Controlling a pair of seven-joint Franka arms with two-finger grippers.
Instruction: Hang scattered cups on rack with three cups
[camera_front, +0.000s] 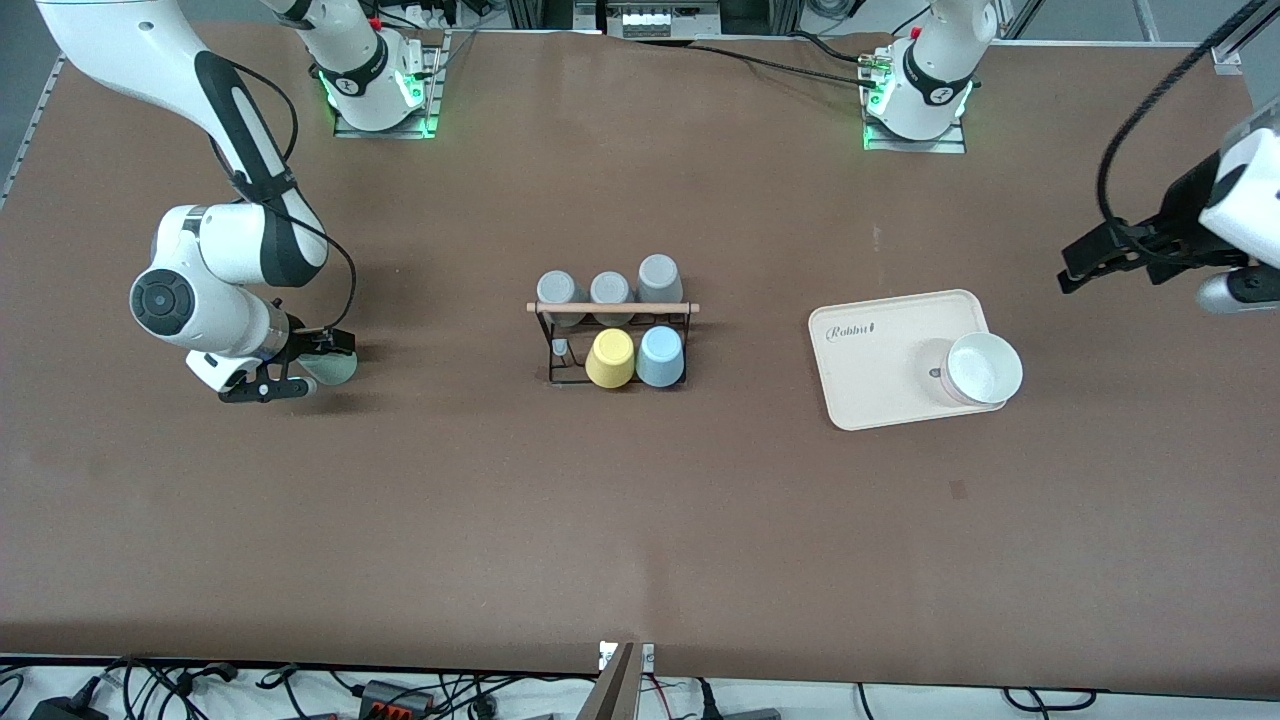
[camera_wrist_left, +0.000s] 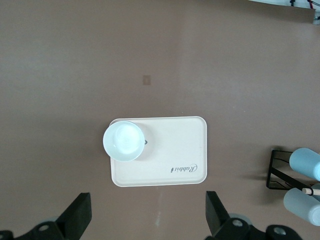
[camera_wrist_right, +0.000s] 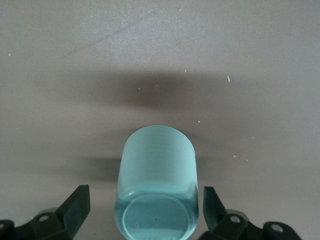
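- The cream tray (camera_front: 880, 385) toward the left arm's end of the table bears the script word "Rabbit" at the corner nearest the rack (camera_front: 612, 345)
- No other writing can be read

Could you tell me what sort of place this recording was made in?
Probably a robotics lab bench: a brown-covered table with two arms bolted along one edge, a small cup rack, and power strips and cables along the table's edges.

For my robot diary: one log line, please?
right gripper: open around pale mint green tumbler | left gripper: open, moving over table | light blue tumbler: on rack
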